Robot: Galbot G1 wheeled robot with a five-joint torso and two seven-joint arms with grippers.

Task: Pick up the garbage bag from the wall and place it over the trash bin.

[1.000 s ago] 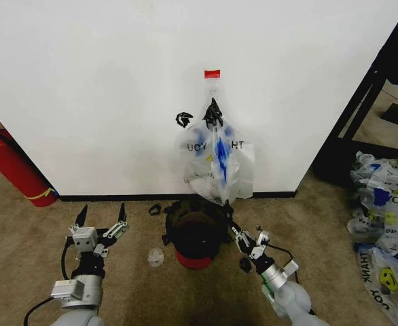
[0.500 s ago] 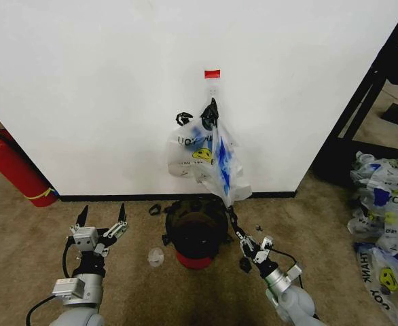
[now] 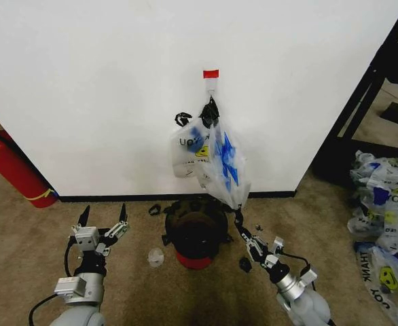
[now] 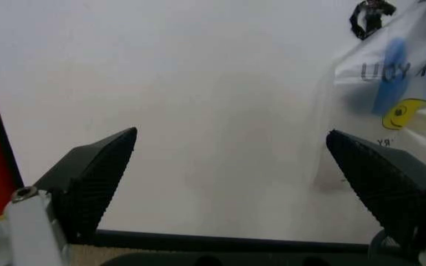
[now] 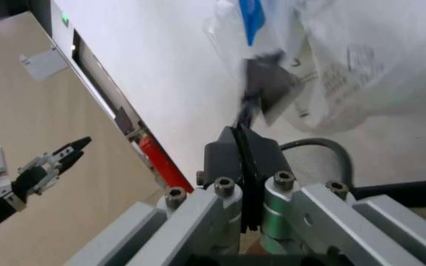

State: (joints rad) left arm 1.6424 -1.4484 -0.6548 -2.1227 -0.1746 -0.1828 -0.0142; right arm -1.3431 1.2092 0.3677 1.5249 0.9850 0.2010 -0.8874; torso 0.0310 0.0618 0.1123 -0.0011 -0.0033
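The garbage bag [image 3: 212, 153], translucent white with a yellow smiley and blue print and black handles, hangs from the red-taped hook [image 3: 211, 75] on the white wall [image 3: 104, 88]. Its lower corner is drawn down and to the right, toward my right gripper [image 3: 241, 223]. That gripper is shut on the corner, and the right wrist view shows the fingers [image 5: 241, 152] pressed together below the bag [image 5: 346, 66]. The black trash bin [image 3: 195, 234] with a red base stands on the carpet under the bag. My left gripper [image 3: 102, 221] is open, low at the left, facing the wall [image 4: 198, 111].
A red fire extinguisher [image 3: 12, 170] leans at the left wall. A heap of several printed bags [image 3: 386, 224] lies at the right, beside a black shelf frame [image 3: 369, 102]. A small clear object [image 3: 156, 256] lies on the carpet left of the bin.
My right gripper has pulled back and to the right. The bag's lower corner has followed it, so the bag now hangs skewed to the right. The left arm has not moved.
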